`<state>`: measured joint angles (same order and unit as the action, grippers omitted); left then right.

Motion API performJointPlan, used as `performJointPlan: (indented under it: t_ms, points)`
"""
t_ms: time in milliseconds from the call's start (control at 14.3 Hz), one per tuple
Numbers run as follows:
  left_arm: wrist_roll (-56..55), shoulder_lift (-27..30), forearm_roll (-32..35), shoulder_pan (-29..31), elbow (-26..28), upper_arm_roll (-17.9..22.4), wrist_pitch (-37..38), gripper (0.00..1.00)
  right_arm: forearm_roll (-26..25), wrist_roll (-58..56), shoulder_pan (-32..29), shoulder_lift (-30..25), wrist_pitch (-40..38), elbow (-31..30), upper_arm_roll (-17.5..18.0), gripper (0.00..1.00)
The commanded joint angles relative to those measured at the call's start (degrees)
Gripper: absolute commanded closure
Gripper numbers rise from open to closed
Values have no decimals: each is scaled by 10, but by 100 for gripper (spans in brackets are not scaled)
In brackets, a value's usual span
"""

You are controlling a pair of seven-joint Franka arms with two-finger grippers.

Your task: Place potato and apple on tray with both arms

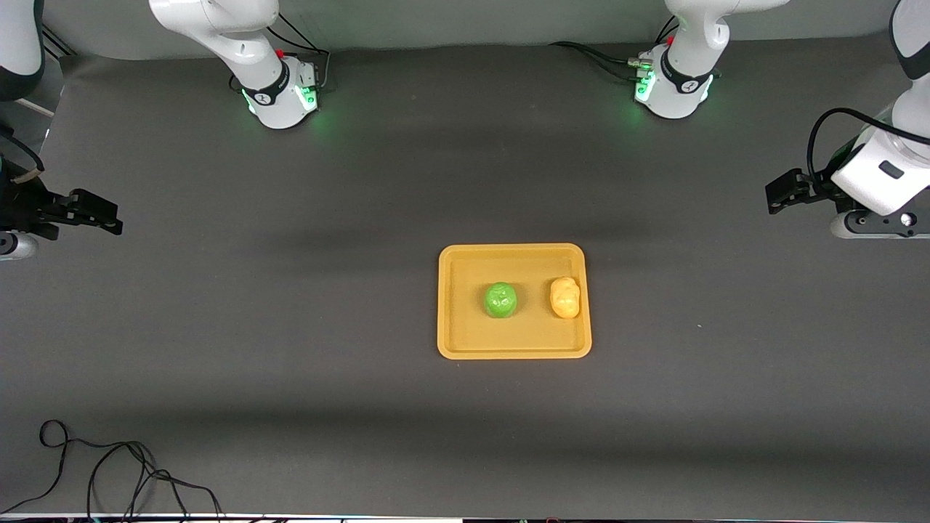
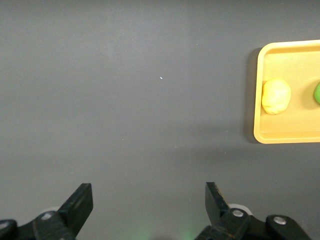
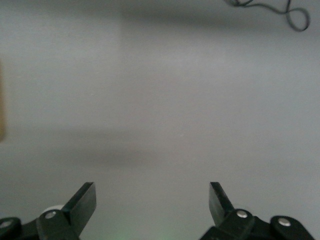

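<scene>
The mustard-yellow tray [image 1: 514, 351] lies flat in the middle of the table. On it rest the round green apple [image 1: 500, 300] and, toward the left arm's end, the lumpy yellow potato [image 1: 564, 297]. My left gripper [image 1: 774, 197] hangs open and empty over bare table at the left arm's end, well away from the tray. Its wrist view shows the open left gripper [image 2: 148, 192], the tray [image 2: 261, 132], the potato [image 2: 276, 96] and an edge of the apple [image 2: 317, 93]. My right gripper [image 1: 107, 216] is open and empty over the right arm's end; the right gripper [image 3: 152, 192] has only dark mat under it.
A loose black cable [image 1: 109, 468] lies by the table's edge nearest the front camera, at the right arm's end, and the cable [image 3: 272, 7] also shows in the right wrist view. Both arm bases [image 1: 285, 94] glow green along the table's edge farthest from the camera.
</scene>
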<state>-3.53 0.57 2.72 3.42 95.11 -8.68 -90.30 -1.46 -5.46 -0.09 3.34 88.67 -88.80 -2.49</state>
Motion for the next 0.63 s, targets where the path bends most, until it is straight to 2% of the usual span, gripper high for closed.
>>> performJointPlan:
  t_ms: [0,559]
  points:
    - [1,7,-3,-1,-8,0,22,0,17,15,-8,-6,-13,6,4,0]
    - [1,5,4,3,-19,2,17,0,17,17,-11,-4,-14,6,3,0]
